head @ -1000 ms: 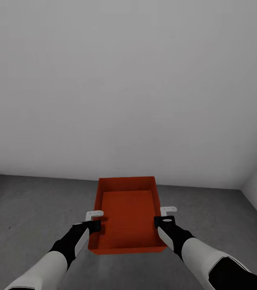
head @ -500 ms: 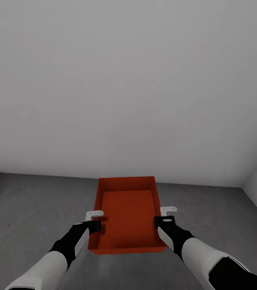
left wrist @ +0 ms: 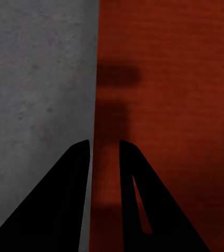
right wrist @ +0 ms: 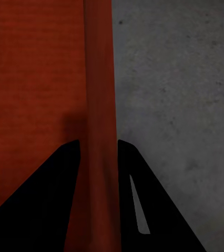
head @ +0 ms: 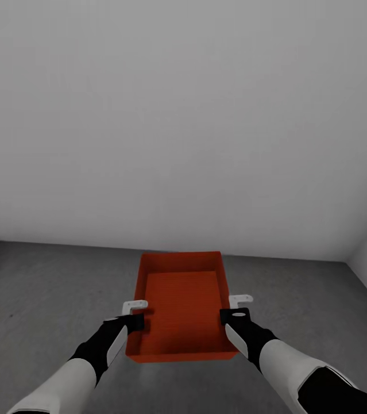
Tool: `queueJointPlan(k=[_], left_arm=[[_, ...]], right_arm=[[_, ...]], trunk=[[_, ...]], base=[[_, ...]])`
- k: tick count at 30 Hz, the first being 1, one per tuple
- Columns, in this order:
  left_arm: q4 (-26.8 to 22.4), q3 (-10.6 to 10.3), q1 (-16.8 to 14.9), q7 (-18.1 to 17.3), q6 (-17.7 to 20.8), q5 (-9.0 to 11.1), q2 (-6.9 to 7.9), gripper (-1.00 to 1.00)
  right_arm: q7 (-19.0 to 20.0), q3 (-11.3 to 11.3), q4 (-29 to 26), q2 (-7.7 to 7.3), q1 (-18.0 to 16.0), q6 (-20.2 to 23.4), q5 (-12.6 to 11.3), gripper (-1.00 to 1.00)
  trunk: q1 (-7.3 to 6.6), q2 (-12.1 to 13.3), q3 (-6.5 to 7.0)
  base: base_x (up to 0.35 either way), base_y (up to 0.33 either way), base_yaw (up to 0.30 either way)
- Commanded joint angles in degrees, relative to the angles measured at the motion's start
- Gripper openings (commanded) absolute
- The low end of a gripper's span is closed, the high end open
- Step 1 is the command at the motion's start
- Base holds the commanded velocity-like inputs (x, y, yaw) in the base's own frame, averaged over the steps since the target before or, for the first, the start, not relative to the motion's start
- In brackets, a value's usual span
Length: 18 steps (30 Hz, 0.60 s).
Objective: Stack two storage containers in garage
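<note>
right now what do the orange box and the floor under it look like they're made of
The orange-red rectangular topless box, held by the left hand and right hand, looks like thin matte plastic: its walls are plain and slim, with faint fine ribbing and no shine, though these are simulator renders. The dark grey floor looks like rough concrete, mottled and speckled, unpolished.

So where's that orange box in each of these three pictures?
Head view: the orange box sits low in the middle, held between both grippers.
Left wrist view: its wall runs between the two black fingers.
Right wrist view: its wall again between the fingers.
Shared landmark: the grey floor beside it.
</note>
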Motion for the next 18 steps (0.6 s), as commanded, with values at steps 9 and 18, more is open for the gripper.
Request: queueJointPlan(k=[9, 18], left_arm=[[-2.99, 0.67, -0.03, 3.44, 0.41, -0.91, -0.12, -1.0], [-2.99, 0.67, -0.03, 3.44, 0.38, -0.92, -0.12, -1.0]], right_arm=[[-3.92, 0.33, 0.07, 0.48, 0.01, 0.29, -0.49, -1.0], [-4.01, 0.35, 0.16, 0.51, 0.01, 0.35, -0.49, -1.0]], trunk=[[1.98, -3.65, -2.28], [3.95, -7.26, -3.91]], base=[[0.0, 0.0, -0.017], [0.0, 0.0, -0.169]])
